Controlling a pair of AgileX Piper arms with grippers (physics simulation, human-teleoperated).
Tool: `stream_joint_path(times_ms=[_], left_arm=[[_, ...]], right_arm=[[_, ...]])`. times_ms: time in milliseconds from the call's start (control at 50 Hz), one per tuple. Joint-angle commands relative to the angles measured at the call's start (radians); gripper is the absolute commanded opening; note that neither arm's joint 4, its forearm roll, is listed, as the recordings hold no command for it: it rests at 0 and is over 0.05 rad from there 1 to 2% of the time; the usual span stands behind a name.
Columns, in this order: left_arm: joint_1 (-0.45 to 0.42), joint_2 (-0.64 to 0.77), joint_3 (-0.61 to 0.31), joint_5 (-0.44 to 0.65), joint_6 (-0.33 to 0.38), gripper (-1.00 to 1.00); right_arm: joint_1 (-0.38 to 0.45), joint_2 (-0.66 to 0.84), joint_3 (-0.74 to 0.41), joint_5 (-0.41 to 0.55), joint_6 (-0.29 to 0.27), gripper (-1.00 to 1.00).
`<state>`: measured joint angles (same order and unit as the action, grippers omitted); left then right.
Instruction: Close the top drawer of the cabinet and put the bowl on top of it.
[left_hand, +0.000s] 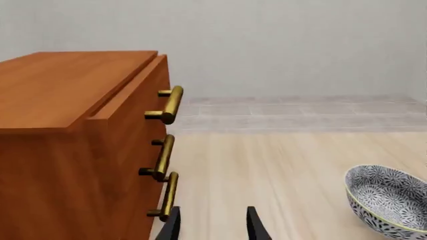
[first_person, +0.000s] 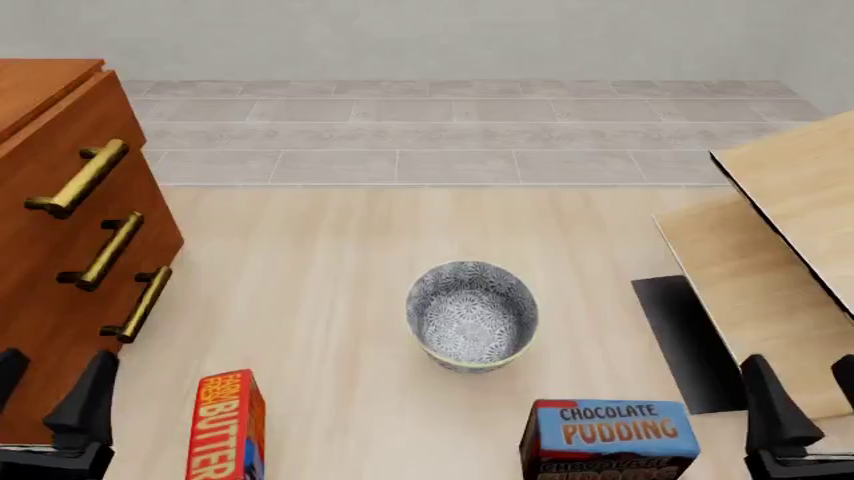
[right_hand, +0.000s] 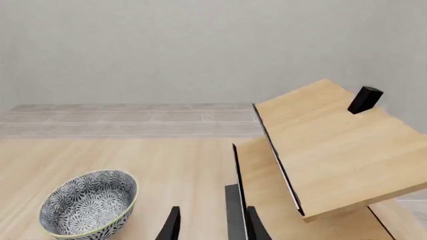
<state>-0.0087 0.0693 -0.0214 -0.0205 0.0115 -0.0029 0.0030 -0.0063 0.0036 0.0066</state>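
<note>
Drawer item: top drawer (first_person: 83, 165) of cabinet (left_hand: 60, 150) is seen projecting slightly, forward of the left gripper (first_person: 47, 405), whose fingers are parted and empty. Bowl (first_person: 471, 315) is placed mid-table between both arms. Right gripper (first_person: 801, 400) is likewise spread, nothing held.

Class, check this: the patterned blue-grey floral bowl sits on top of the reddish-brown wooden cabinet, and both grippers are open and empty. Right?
Not quite. The front view shows the patterned blue-grey floral bowl on the pale wooden table, beside the reddish-brown wooden cabinet. The left gripper and right gripper are indeed open and empty.
</note>
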Motion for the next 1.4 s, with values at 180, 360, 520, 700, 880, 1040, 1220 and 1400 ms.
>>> stream_joint_path(times_ms=[180, 360, 520, 700, 880, 1040, 1220, 1400], left_arm=[[-0.004, -0.054, 0.017, 0.011, -0.014, 1.00], [-0.047, 0.034, 0.003, -0.059, 0.000, 1.00], [-0.085, 0.146, -0.024, -0.126, 0.001, 1.00], [-0.135, 0.298, -0.088, -0.175, 0.017, 1.00], [-0.156, 0.414, -0.124, -0.223, 0.033, 1.00], [-0.162, 0.504, -0.189, -0.259, 0.040, 1.00], [-0.128, 0.617, -0.245, -0.334, 0.031, 1.00], [-0.092, 0.747, -0.269, -0.443, 0.030, 1.00]], right_arm=[[0.000, 0.005, 0.002, -0.004, 0.000, 1.00], [-0.001, 0.003, 0.002, -0.005, -0.004, 1.00], [-0.009, 0.000, 0.003, -0.006, -0.006, 1.00], [-0.007, 0.004, 0.003, -0.002, -0.010, 1.00], [-0.004, 0.009, 0.003, -0.005, -0.011, 1.00], [-0.005, 0.005, 0.004, -0.003, -0.011, 1.00], [-0.006, 0.003, 0.004, -0.001, -0.012, 1.00], [-0.007, 0.001, 0.001, 0.002, -0.013, 1.00]])
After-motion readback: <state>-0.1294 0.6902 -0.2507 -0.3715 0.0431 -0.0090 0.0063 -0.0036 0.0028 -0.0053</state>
